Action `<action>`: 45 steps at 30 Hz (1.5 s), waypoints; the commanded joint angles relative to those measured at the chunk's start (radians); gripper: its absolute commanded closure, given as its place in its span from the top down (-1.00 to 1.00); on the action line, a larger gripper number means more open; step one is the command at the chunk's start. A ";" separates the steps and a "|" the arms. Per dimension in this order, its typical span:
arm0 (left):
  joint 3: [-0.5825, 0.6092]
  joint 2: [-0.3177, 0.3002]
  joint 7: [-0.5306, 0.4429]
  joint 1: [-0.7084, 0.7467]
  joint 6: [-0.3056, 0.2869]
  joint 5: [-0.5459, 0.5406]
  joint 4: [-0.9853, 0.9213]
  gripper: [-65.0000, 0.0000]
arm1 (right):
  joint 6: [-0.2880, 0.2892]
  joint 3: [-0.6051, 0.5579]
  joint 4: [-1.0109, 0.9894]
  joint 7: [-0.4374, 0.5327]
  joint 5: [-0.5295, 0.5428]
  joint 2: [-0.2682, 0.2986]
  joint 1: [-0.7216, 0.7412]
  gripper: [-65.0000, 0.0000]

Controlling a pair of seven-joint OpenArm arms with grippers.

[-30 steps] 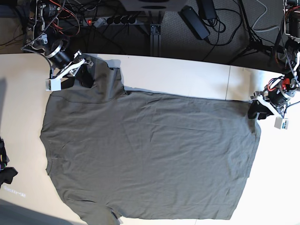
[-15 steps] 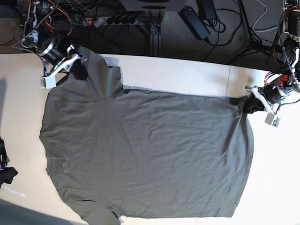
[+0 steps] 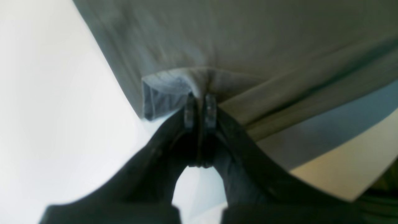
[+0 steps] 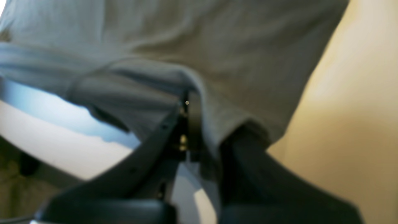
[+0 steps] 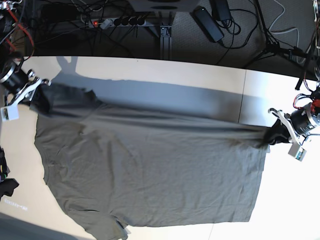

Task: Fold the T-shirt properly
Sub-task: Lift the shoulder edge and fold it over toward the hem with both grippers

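Note:
The dark grey-olive T-shirt (image 5: 150, 170) lies spread over the white table (image 5: 175, 75), its far edge lifted and pulled taut between both grippers. My left gripper (image 5: 276, 134) on the base view's right is shut on the shirt's far right corner; the left wrist view shows the fingers (image 3: 210, 112) pinching a fold of the shirt (image 3: 248, 37). My right gripper (image 5: 36, 96) on the base view's left is shut on the far left sleeve; the right wrist view shows cloth (image 4: 186, 46) draped over the closed fingers (image 4: 194, 118). Collar and label are hidden.
Cables, a power strip (image 5: 120, 21) and black adapters (image 5: 207, 22) lie on the dark floor beyond the table's far edge. A dark object (image 5: 6, 182) sits at the table's left edge. A table seam (image 5: 242, 95) runs near the right side.
Both grippers have lifted the shirt's far edge and pulled it outward and toward the near side. The far edge is now raised and taut, casting a shadow on the table.

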 commanded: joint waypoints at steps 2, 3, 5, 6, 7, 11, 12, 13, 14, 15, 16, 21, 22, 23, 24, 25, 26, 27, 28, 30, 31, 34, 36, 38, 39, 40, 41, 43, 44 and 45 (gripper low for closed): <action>-0.010 -0.022 -0.018 -0.039 -0.020 0.003 0.000 -1.00 | 0.048 0.010 0.000 0.023 -0.003 0.054 0.048 -1.00; -0.010 -0.019 -0.018 -0.049 -0.020 0.005 -0.002 -1.00 | 0.048 0.002 -0.007 0.023 -0.004 0.069 0.073 -1.00; -0.010 -0.008 -0.018 -0.076 -0.020 0.026 -0.014 -1.00 | 0.048 -0.036 -0.026 0.027 -0.022 0.100 0.129 -1.00; -0.010 0.000 -0.022 -0.090 -0.020 0.037 -0.026 -1.00 | 0.048 -0.066 -0.040 0.034 -0.039 0.114 0.161 -1.00; -0.010 0.011 -0.025 -0.107 -0.020 0.048 -0.043 -1.00 | 0.048 -0.103 -0.060 0.044 -0.060 0.128 0.195 -1.00; 0.006 0.042 -0.047 -0.186 -0.020 0.058 -0.165 -1.00 | 0.047 -0.261 -0.160 0.057 -0.093 0.156 0.355 -1.00; 0.015 0.048 -0.048 -0.211 -0.020 0.058 -0.199 -1.00 | 0.047 -0.294 -0.190 0.057 -0.093 0.156 0.397 -1.00; 0.025 0.053 -0.048 -0.236 -0.020 0.058 -0.230 -1.00 | 0.048 -0.329 -0.219 0.057 -0.093 0.155 0.439 -1.00; 0.037 0.057 -0.048 -0.261 -0.020 0.058 -0.260 -1.00 | 0.048 -0.362 -0.247 0.057 -0.096 0.152 0.481 -1.00; 0.054 0.061 -0.049 -0.288 -0.020 0.058 -0.289 -1.00 | 0.048 -0.395 -0.275 0.059 -0.103 0.148 0.522 -1.00; 0.074 0.065 -0.055 -0.314 -0.020 0.059 -0.317 -1.00 | 0.047 -0.430 -0.303 0.064 -0.116 0.144 0.565 -1.00; 0.175 0.076 -0.153 -0.422 -0.020 0.155 -0.422 -1.00 | 0.047 -0.588 -0.417 0.076 -0.177 0.126 0.737 -1.00; 0.190 0.076 -0.170 -0.437 -0.020 0.173 -0.437 -1.00 | 0.047 -0.617 -0.438 0.076 -0.180 0.123 0.765 -1.00; 0.201 0.078 -0.179 -0.454 -0.020 0.186 -0.452 -1.00 | 0.047 -0.644 -0.460 0.076 -0.192 0.118 0.790 -1.00; 0.209 0.081 -0.185 -0.467 -0.020 0.195 -0.466 -1.00 | 0.047 -0.668 -0.483 0.076 -0.213 0.110 0.814 -1.00; 0.212 0.084 -0.192 -0.478 -0.020 0.200 -0.476 -1.00 | 0.047 -0.692 -0.505 0.079 -0.231 0.100 0.838 -1.00; 0.212 0.089 -0.199 -0.488 -0.020 0.209 -0.484 -1.00 | 0.047 -0.714 -0.529 0.081 -0.248 0.091 0.859 -1.00; 0.212 0.092 -0.205 -0.496 -0.020 0.214 -0.491 -1.00 | 0.047 -0.732 -0.550 0.084 -0.262 0.079 0.880 -1.00; 0.212 0.096 -0.207 -0.504 -0.020 0.216 -0.498 -0.93 | 0.047 -0.749 -0.571 0.086 -0.276 0.066 0.896 -1.00; 0.212 0.105 -0.206 -0.511 -0.020 0.216 -0.509 -0.63 | 0.046 -0.773 -0.610 0.091 -0.311 0.038 0.926 -1.00; 0.213 0.108 -0.206 -0.511 -0.020 0.216 -0.510 -0.49 | 0.044 -0.780 -0.628 0.101 -0.331 0.023 0.937 -1.00; 0.213 0.117 -0.198 -0.510 -0.020 0.216 -0.514 -0.15 | 0.043 -0.780 -0.670 0.160 -0.398 -0.018 0.951 -1.00; 0.213 0.119 -0.197 -0.510 -0.020 0.215 -0.514 -0.06 | 0.043 -0.780 -0.690 0.188 -0.423 -0.035 0.954 -0.59; 0.213 0.119 -0.197 -0.511 -0.020 0.212 -0.513 -0.06 | 0.036 -0.780 -0.695 0.197 -0.426 -0.047 0.954 -0.03; 0.213 0.119 -0.194 -0.511 -0.020 0.209 -0.513 -0.06 | 0.036 -0.780 -0.695 0.197 -0.426 -0.050 0.955 0.14; 0.213 0.119 -0.178 -0.511 -0.020 0.197 -0.510 -0.06 | 0.036 -0.780 -0.695 0.196 -0.422 -0.052 0.959 0.22; 0.213 0.119 -0.152 -0.511 -0.020 0.179 -0.502 -0.06 | 0.036 -0.779 -0.693 0.196 -0.414 -0.053 0.962 0.22; 0.213 0.119 -0.080 -0.510 -0.020 0.121 -0.473 -0.06 | 0.036 -0.770 -0.687 0.196 -0.393 -0.052 0.962 0.22; 0.213 0.119 -0.058 -0.510 -0.020 0.104 -0.456 -0.07 | 0.036 -0.760 -0.686 0.196 -0.392 -0.055 0.962 0.22; 0.213 0.119 -0.053 -0.510 -0.020 0.098 -0.438 -0.09 | 0.036 -0.745 -0.686 0.196 -0.391 -0.056 0.962 0.22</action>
